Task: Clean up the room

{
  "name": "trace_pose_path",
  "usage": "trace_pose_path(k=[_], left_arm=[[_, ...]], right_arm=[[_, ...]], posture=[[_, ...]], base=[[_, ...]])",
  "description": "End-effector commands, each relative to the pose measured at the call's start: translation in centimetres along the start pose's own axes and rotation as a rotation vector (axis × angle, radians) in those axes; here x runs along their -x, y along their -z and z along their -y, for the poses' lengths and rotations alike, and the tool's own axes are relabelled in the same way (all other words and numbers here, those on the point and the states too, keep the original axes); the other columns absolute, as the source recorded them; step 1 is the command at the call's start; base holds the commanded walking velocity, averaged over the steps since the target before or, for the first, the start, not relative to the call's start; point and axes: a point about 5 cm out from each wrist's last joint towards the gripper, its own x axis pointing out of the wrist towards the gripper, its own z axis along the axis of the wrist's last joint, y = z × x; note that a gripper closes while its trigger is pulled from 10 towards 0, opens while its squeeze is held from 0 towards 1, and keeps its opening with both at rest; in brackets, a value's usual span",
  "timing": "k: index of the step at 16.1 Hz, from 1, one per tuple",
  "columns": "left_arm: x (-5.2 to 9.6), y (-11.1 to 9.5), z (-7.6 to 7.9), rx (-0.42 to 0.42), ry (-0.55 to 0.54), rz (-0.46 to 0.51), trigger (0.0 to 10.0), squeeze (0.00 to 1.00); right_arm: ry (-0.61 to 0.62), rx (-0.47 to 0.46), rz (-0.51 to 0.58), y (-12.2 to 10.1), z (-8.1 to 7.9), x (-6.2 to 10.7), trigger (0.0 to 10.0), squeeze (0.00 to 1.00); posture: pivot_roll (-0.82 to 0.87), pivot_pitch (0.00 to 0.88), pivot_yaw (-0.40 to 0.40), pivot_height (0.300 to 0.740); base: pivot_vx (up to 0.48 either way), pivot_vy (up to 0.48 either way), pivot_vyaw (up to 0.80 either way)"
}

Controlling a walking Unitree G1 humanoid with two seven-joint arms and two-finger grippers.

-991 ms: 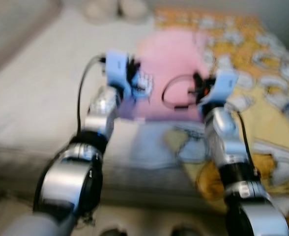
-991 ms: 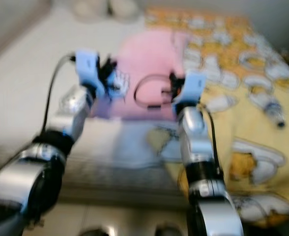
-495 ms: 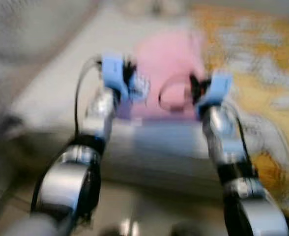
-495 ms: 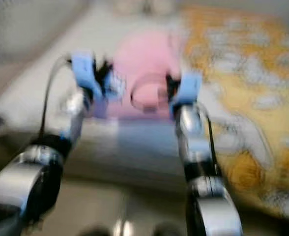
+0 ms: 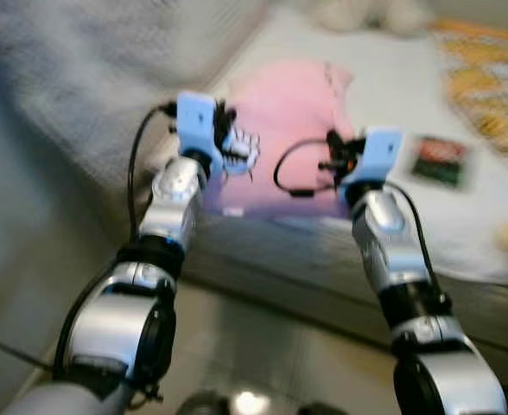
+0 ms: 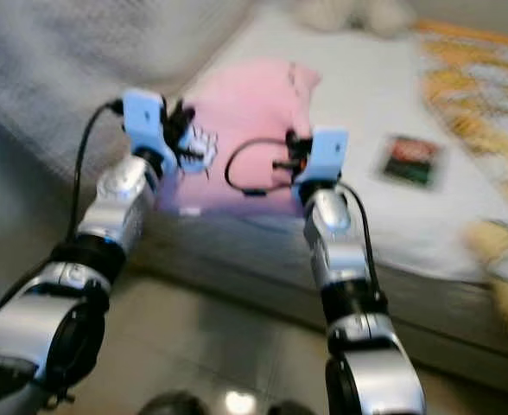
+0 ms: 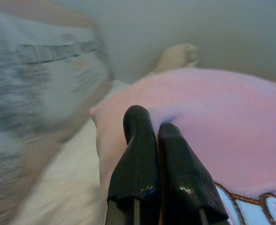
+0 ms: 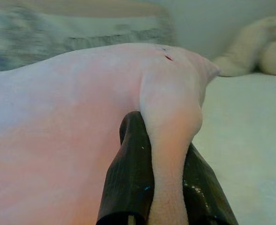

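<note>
A: Bed point(image 5: 392, 112), white sheet, largest item; grey blanket point(image 5: 90, 78) heaped along its far left side. Status?

B: Has 1 pink pillow point(image 5: 280, 130) held up above it near the front edge, a patterned yellow cover point(image 6: 487, 95) to the right, a small dark red-and-green packet point(image 6: 409, 160) between the two, and pale soft toys point(image 6: 349, 13) at the head end.

A: Pink pillow, task item. Who has it?

B: Both arms. Right gripper point(image 8: 164, 154): jaws clenched on a fold of pink fabric that bulges up between the fingers. Left gripper point(image 7: 152, 140): jaws pressed together, tips against the pillow's left side; whether cloth is caught between them I cannot tell.

A: Handling note?

B: Judgement only: carry with the 2 grippers level and together, so the soft pillow hangs evenly and the pinched fold does not slide out.

A: Obstructions?

B: Blanket heap just beside the left gripper could snag. Packet lies well apart and is no hindrance. Head views are blurred, so finer items are not listed.
</note>
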Motion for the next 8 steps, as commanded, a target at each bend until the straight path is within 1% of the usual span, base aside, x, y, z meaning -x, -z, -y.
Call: trace_pose_path(k=[1,5,8], left_arm=[[-0.03,-1.39,-1.05,0.020,-0.041,0.074,10.0,0.00],[0.23,-0.76,-1.26,0.014,-0.066,0.042,10.0,0.00],[0.33,-0.80,-1.45,0.002,-0.060,0.048,10.0,0.00]], right_arm=[[0.102,0.018,0.002,0.01,2.97,0.75,10.0,0.00],[0.105,0.026,-0.009,0.40,3.00,0.85,10.0,0.00],[0.111,0.030,-0.012,0.58,3.12,0.99,10.0,0.00]], posture=[[-0.07,0.000,0.007,0.740],[-0.07,0.000,0.006,0.740],[-0.07,0.000,0.005,0.740]], base=[[0.352,0.326,0.00],[0.366,0.309,0.00],[0.441,0.000,0.00]])
